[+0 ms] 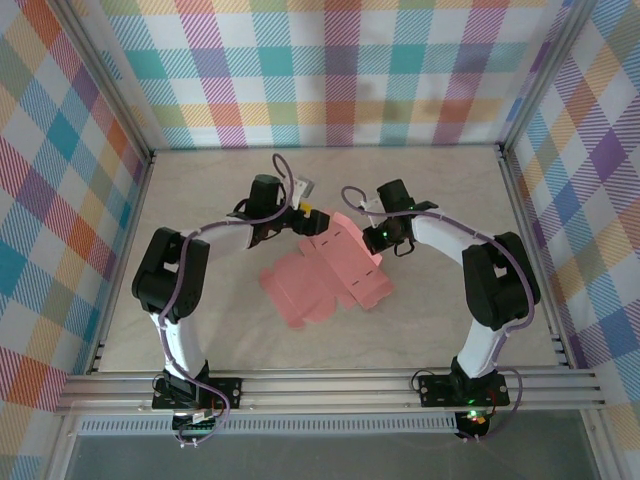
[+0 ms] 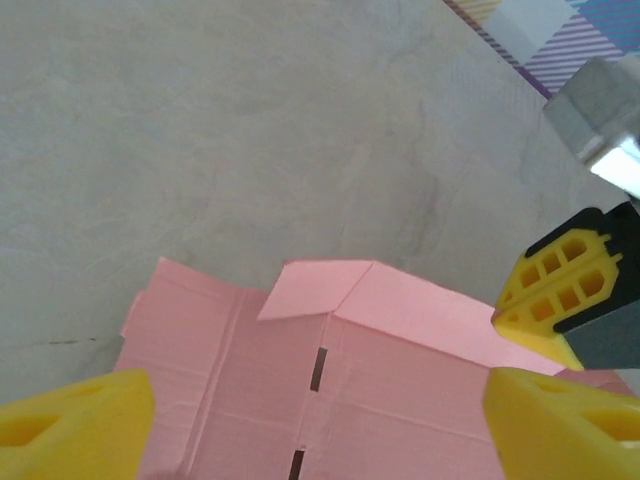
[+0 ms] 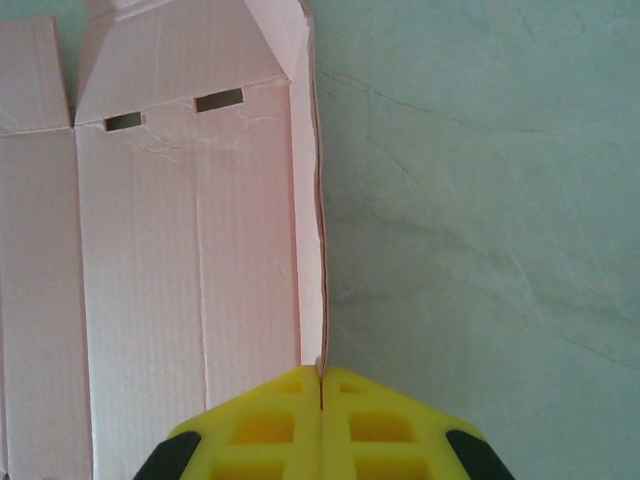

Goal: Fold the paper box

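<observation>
Fingers (image 3: 265, 425) of right gripper (image 3: 320, 382) pinch an edge of the salmon-pink die-cut card paper box (image 3: 190, 250); left gripper (image 2: 318, 400) fingers (image 2: 80, 420) spread above it.

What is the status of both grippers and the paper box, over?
Left gripper open, over the paper box. Right gripper shut on its edge, edge raised. Box mostly flat on table.

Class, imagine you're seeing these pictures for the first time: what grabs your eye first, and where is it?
The salmon-pink paper box, a die-cut sheet, lies in the middle of the table. The right claw is pinched shut on its raised edge, while the left claw stands open over its far edge. Bright checked walls surround it all.
</observation>
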